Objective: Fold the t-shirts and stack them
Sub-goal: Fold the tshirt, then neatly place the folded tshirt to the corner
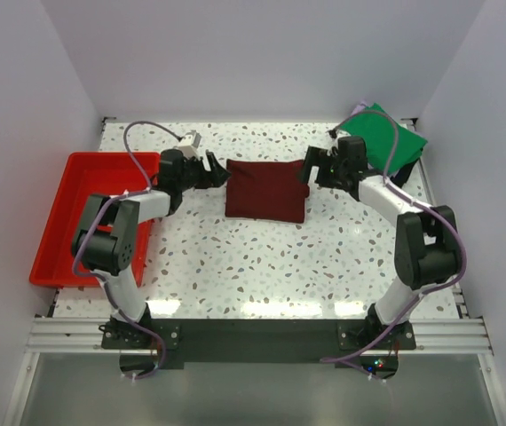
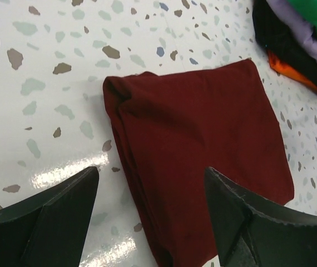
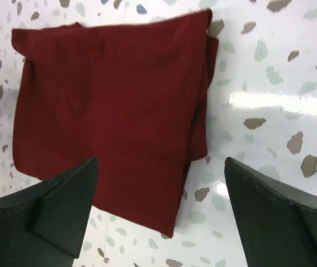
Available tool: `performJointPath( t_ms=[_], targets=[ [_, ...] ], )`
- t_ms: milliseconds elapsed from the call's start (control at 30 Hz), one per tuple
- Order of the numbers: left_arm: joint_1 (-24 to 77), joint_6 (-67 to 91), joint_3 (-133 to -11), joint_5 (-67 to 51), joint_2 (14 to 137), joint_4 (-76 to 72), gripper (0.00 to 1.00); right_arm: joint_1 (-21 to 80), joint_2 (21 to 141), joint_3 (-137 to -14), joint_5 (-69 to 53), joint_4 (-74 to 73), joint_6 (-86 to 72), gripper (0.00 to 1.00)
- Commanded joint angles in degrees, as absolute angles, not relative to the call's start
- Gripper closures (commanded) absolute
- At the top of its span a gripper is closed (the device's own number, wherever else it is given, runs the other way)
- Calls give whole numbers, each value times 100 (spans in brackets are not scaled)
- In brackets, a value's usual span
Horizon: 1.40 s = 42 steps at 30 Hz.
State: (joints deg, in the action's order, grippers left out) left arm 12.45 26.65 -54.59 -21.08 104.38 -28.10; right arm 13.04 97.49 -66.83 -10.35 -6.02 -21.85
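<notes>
Top view: a folded maroon t-shirt (image 1: 265, 189) lies on the table (image 1: 262, 266) between two wide-open, empty pincers — three o'clock from the left gripper (image 1: 217, 171), nine o'clock from the right gripper (image 1: 310, 170). The green-topped stack (image 1: 386, 138) sits at two o'clock, nearer the right arm.

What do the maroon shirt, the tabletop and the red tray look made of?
Maroon shirt: soft matte cloth, judging by its creases and layered folded edge. Tabletop: glossy speckled terrazzo look with glare; stone or laminate, I cannot tell. Red tray: smooth, rigid-rimmed, probably plastic.
</notes>
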Motion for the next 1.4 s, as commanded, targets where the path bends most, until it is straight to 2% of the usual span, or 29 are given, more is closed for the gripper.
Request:
performJointPath(
  t_ms=[0,200,467,600,767,867,900,1100,1367],
  targets=[
    [1257,2452,-5423,-2259,10502,-2813,20,1038,9677,-6356,-1985,9,-2311,2],
    [1318,2435,-5510,-2338,10766,-2760,29,748,10063,-6214,-2653,404,-2347,2],
    [1459,2364,-5836,-2242,11171,-2522,33,642,10652,-6389,-2900,615,-2373,3],
    [1476,2364,-5889,-2189,11276,-2505,42,642,10907,-6468,-3041,738,-2452,4],
    [1494,2355,-5985,-2092,11391,-2426,48,650,11275,-6539,-3181,870,-2540,4],
    [1503,2347,-6012,-2065,11461,-2426,57,650,11434,-6530,-3225,984,-2636,5],
    [1512,2355,-6020,-2065,11504,-2426,63,650,11469,-6522,-3286,1019,-2654,6],
    [1547,2338,-6117,-2057,11689,-2391,78,729,11794,-6530,-3445,1186,-2839,22],
    [1608,2329,-6152,-2092,11804,-2399,82,1090,12190,-6636,-3366,1169,-2856,37]
  ],
)
